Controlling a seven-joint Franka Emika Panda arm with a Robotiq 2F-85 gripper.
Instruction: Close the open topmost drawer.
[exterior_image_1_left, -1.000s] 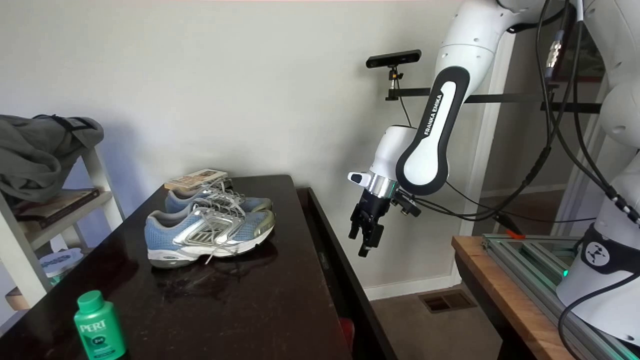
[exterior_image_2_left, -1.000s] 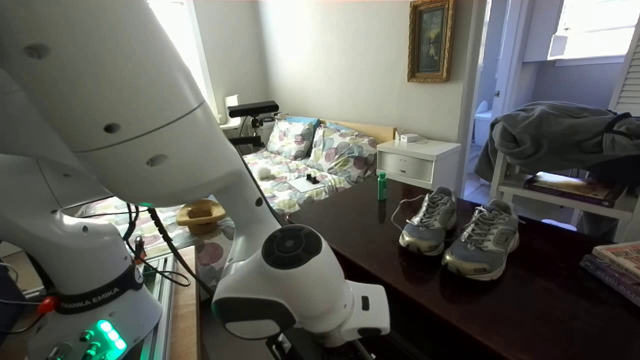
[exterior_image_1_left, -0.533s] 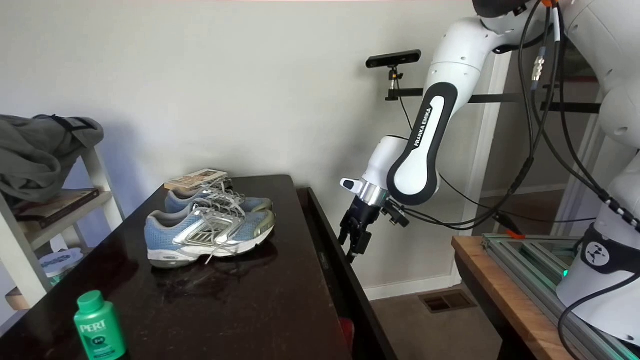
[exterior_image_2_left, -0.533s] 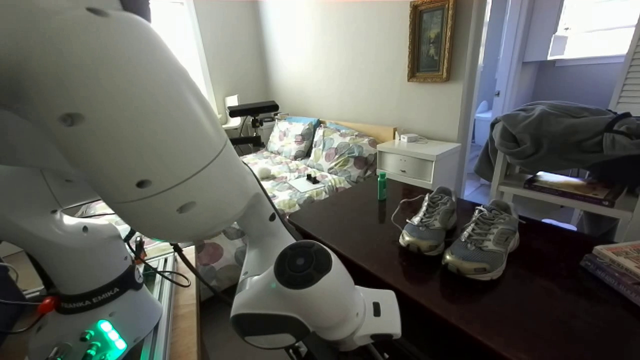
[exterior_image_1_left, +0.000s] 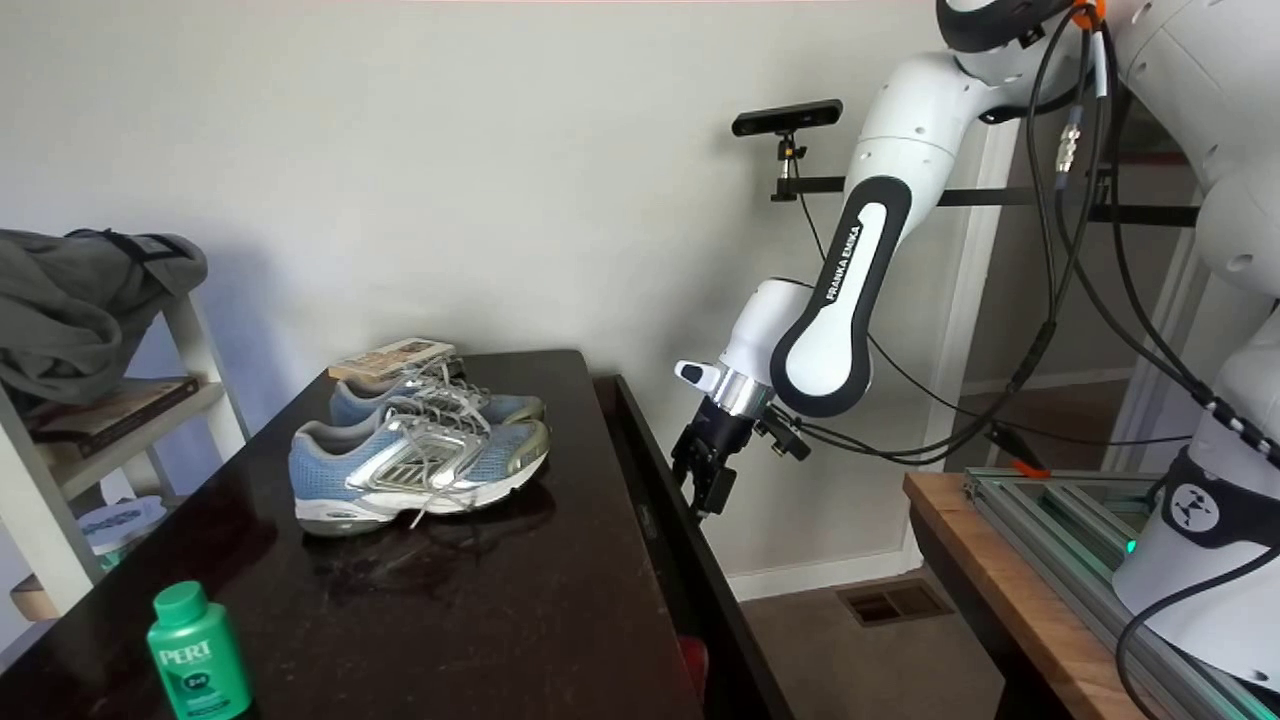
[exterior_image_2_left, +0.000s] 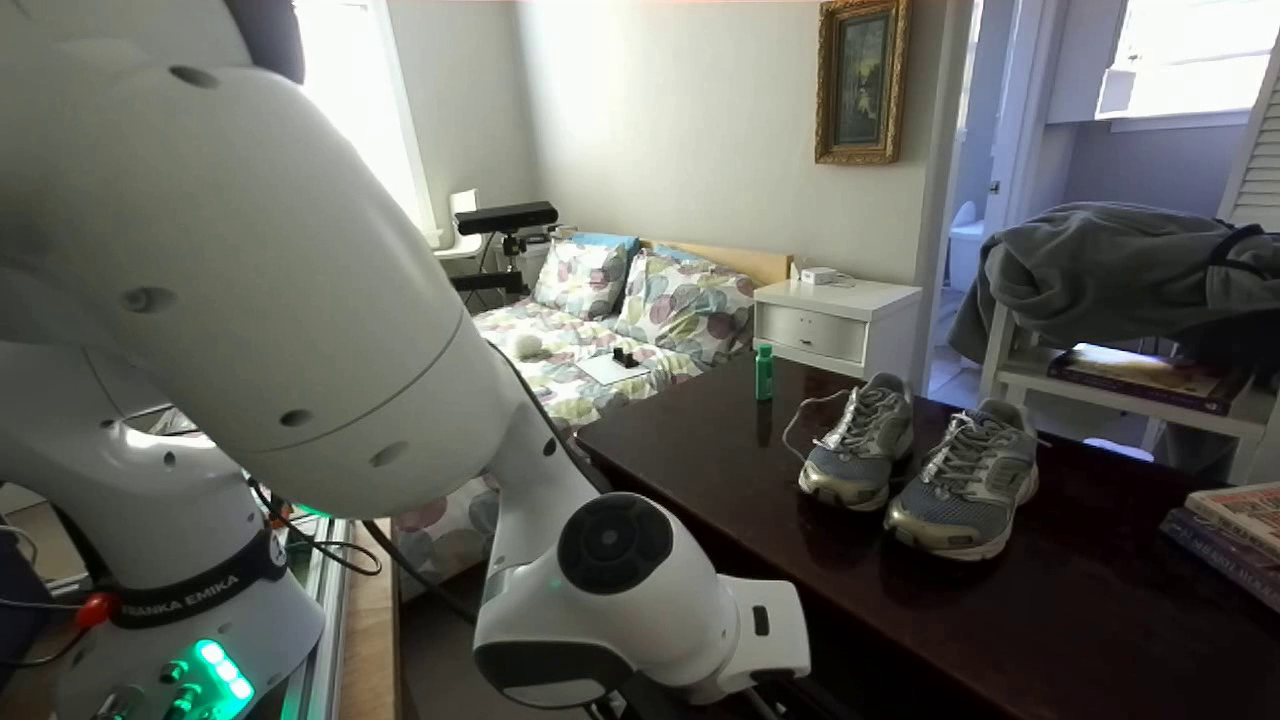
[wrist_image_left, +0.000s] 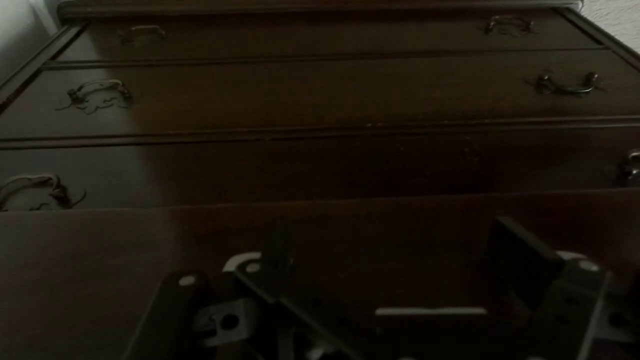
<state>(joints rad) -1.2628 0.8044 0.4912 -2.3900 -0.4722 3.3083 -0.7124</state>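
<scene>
The topmost drawer (exterior_image_1_left: 725, 605) stands pulled out from the glossy dark dresser (exterior_image_1_left: 480, 610), leaving a long gap behind its front panel. My gripper (exterior_image_1_left: 692, 495) points down at the outer side of that panel, towards its far end. I cannot tell whether the fingertips touch it. In the wrist view the gripper (wrist_image_left: 390, 245) has its fingers wide apart with nothing between them, before the drawer's dark front panel (wrist_image_left: 125, 240). The dresser top also shows in an exterior view (exterior_image_2_left: 690, 440), where the fingers are out of view and the arm covers part of the drawer.
Sneakers (exterior_image_1_left: 420, 460), a green bottle (exterior_image_1_left: 200, 655) and a book (exterior_image_1_left: 395, 358) rest on the dresser. Something red (exterior_image_1_left: 693, 662) lies inside the drawer. Lower drawers with metal handles (wrist_image_left: 567, 85) show in the wrist view. A wooden table edge (exterior_image_1_left: 1000, 580) stands behind the arm.
My gripper has moved down and towards the dresser, from above the floor to the outer side of the drawer's front. The drawer shows no visible movement.
</scene>
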